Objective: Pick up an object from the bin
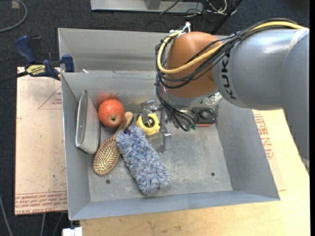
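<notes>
- Here, in the camera view, the arm (266, 68) reaches in from three o'clock over the grey metal bin (246, 181). Its orange wrist cover (189, 65), with its looped cables, hangs above the bin's middle.
- The fingers (164, 139) point down from below the cover and stand apart. One metal tip is near the floor at the bin's centre and the other is toward twelve o'clock of it.
- A small yellow and black thing (147, 124) lies between them, just at nine o'clock of centre. I cannot tell whether either tip touches it, and it is not clamped.
- A blue fuzzy duster (141, 163) lies slantwise toward seven o'clock, its upper end just beside the yellow thing and the lower tip.
- A wooden hairbrush (107, 156) lies against the duster's nine o'clock side, with its handle pointing up toward the yellow thing.
- A red apple (110, 112) sits at ten o'clock, close to the brush handle's end.
- A flat grey oblong thing (84, 124) leans on edge against the nine o'clock wall.
- A dark thing with a red edge (204, 117) lies at two o'clock, partly hidden under the wrist.
</notes>
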